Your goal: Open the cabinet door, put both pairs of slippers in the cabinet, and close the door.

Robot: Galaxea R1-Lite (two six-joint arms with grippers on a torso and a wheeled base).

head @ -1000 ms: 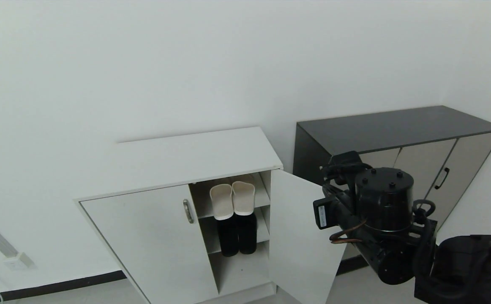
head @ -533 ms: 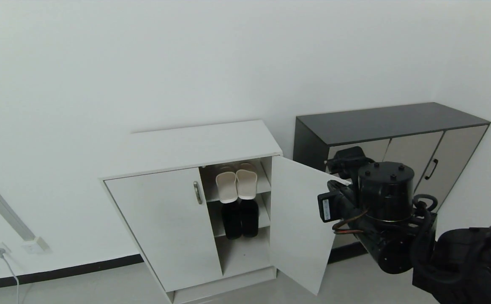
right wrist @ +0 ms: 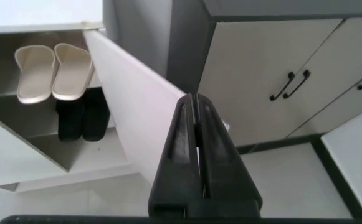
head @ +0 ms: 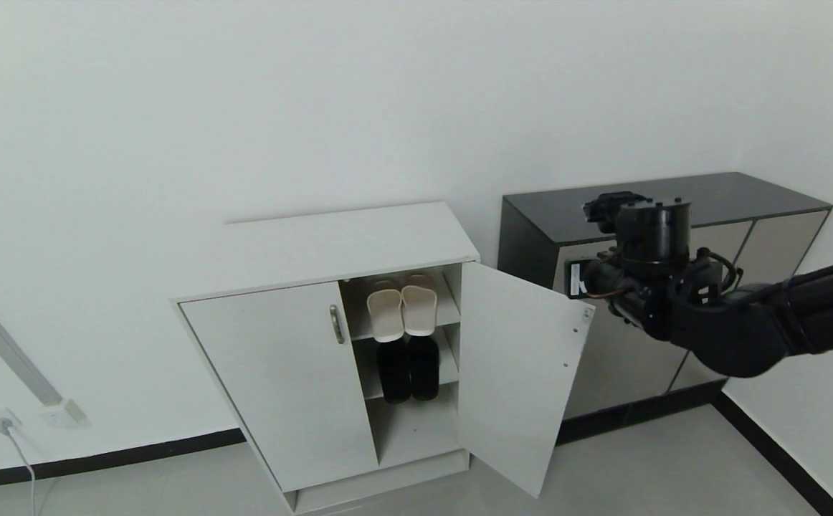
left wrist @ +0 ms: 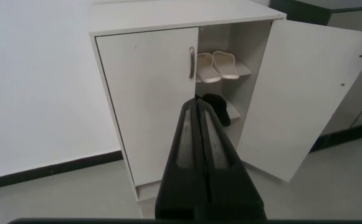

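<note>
The right pincer (right wrist: 196, 101) is closed on nothing, its fingers pressed flat together. It sits just beside the free upper edge of the open door (head: 517, 373); I cannot tell whether it touches the panel. Past the door from this pincer, inside the white cabinet (head: 330, 244), the pale slippers (head: 402, 312) lie side by side on the upper shelf. The black slippers (head: 408, 369) are on the shelf directly below them. The right pincer hangs in front of a dark cabinet (head: 674, 197) whose doors are shut. The left pincer (left wrist: 197, 104) is also closed and empty. It is held well back from the white cabinet, pointing at the shut left door (left wrist: 149, 106) near its metal handle (left wrist: 192, 62).
</note>
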